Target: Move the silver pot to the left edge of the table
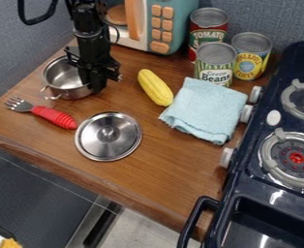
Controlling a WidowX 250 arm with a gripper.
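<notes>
The silver pot (61,81) is upright on the wooden table at the upper left, near the table's left edge, with a small handle at its lower left. My black gripper (95,76) hangs down from the top over the pot's right side and overlaps its right rim. That part of the pot is hidden behind the gripper, and I cannot tell whether the two touch.
A red-handled fork (53,116) lies just below the pot, beside a round silver lid (108,136). Yellow corn (155,87), a light blue cloth (205,110) and several cans are to the right. A toy microwave (171,24) stands behind; a dark stove (271,179) borders the right.
</notes>
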